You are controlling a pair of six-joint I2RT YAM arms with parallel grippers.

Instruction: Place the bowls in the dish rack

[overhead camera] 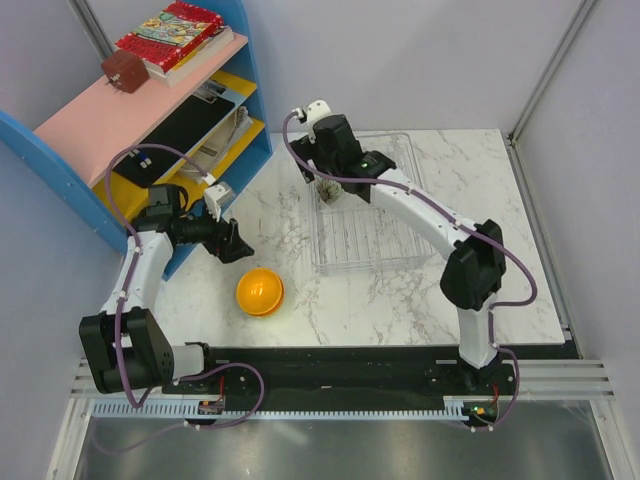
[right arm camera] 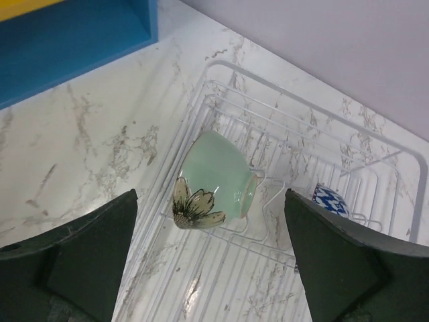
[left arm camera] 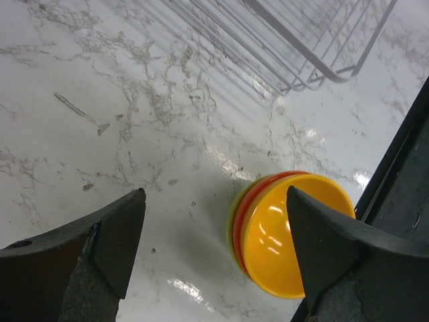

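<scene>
Hovering my right hand (right arm camera: 209,198), fingers wide and empty, over the dish rack (overhead camera: 365,240), where the pale green bowl (right arm camera: 214,176) lies on its side, propped by the prongs, near the blue-and-white bowl (right arm camera: 330,199). My left hand (left arm camera: 214,194), also spread wide, frames the nested stack of three bowls (left arm camera: 271,236) waiting on the table (left arm camera: 100,100)
</scene>
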